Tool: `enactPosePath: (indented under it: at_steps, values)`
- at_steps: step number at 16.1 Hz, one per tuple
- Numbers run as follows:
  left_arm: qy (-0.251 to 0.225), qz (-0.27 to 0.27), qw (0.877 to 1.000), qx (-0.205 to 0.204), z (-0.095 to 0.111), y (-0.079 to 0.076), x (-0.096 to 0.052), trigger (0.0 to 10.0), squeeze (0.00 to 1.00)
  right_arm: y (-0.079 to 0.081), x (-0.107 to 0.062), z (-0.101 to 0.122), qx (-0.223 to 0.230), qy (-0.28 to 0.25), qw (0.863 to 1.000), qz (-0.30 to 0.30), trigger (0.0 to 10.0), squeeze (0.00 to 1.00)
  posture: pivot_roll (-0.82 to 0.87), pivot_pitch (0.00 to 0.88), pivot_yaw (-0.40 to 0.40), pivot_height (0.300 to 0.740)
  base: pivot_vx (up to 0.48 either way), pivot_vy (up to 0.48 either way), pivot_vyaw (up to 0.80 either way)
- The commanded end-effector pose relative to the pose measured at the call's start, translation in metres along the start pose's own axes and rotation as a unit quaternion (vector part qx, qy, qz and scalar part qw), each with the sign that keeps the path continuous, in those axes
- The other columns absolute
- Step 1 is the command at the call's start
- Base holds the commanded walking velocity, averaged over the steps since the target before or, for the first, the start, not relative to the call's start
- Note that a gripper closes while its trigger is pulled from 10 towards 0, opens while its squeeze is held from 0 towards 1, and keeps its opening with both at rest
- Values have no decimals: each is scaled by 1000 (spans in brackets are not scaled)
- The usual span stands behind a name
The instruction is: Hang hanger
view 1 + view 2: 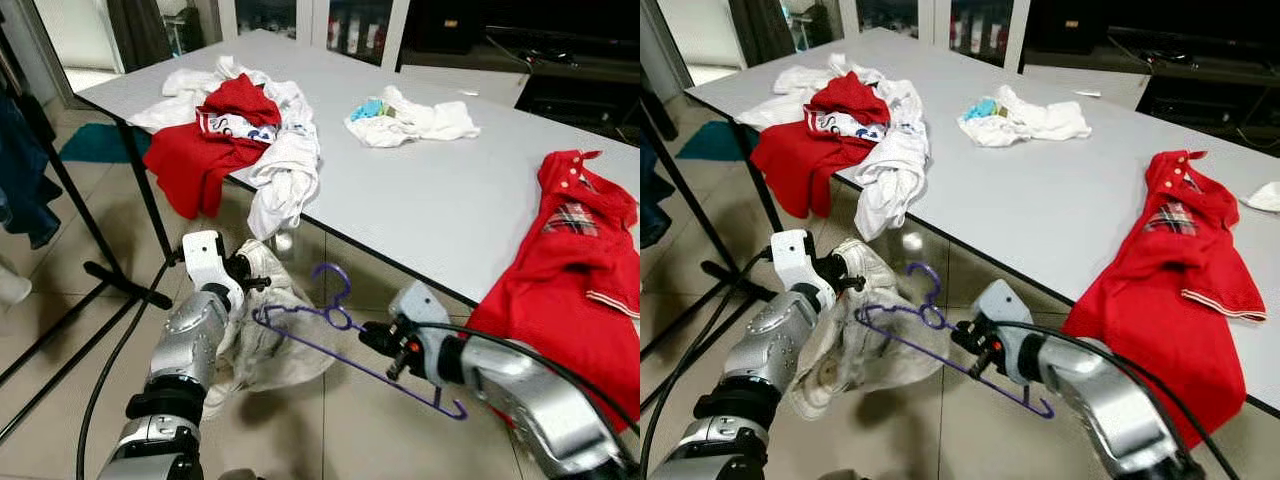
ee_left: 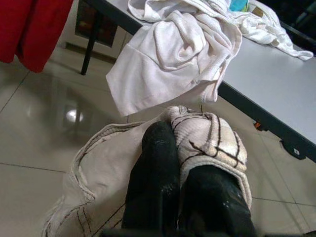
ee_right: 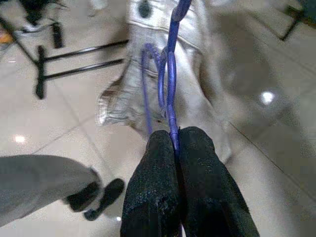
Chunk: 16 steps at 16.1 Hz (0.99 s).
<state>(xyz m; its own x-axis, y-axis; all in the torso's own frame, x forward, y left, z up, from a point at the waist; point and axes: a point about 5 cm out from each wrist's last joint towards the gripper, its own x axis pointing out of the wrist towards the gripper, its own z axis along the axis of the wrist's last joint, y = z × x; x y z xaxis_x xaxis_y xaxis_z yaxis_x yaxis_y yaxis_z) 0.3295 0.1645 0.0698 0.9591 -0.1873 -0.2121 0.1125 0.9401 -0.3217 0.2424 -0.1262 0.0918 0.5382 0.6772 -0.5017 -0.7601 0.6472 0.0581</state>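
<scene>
We saw a grey table (image 1: 440, 200) bearing a heap of red and white clothes (image 1: 240, 130) at its left edge, some of it spilling over the side. A small white bundle (image 1: 410, 120) lay near the middle, well apart from the heap. A red polo shirt (image 1: 580, 270) draped over the right front edge. Below was a glossy tiled floor (image 1: 340, 430).

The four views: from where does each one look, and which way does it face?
Left eye: head, down at table; both arms.
Right eye: same, shifted.
Left wrist: along left gripper, shut on beige garment.
Right wrist: along right gripper, shut on purple hanger.
Shared: garment.
</scene>
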Motion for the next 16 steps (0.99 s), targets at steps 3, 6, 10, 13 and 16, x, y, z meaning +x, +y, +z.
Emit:
enactPosePath:
  at_steps: [3, 6, 10, 13, 16]
  values:
    - [-2, -48, 998, 29, 8, -6, -2, 10000, 0, -21, -9, 1, -6, -37, 995, -92, 10000, 251, -27, 0, -12, 740, 0, 0, 0]
    - [44, -144, 985, 83, -3, -10, -22, 10000, 0, -33, -25, -5, 6, -109, 978, -178, 10000, 0, -20, 0, -17, 740, 0, 0, 0]
    - [99, -251, 952, 144, -24, -20, -63, 10000, 0, -7, -42, -29, 30, -153, 972, -177, 10000, 0, -15, 0, -18, 740, 0, 0, 0]
    - [98, -236, 958, 133, -28, -20, -73, 10000, 0, 6, -52, -38, 27, -172, 968, -181, 10000, 0, -34, 0, -6, 740, 0, 0, 0]
    - [104, -207, 967, 110, -35, -17, -84, 10000, 0, 20, -63, -44, 13, -189, 964, -184, 10000, 0, -52, 0, 3, 740, 0, 0, 0]
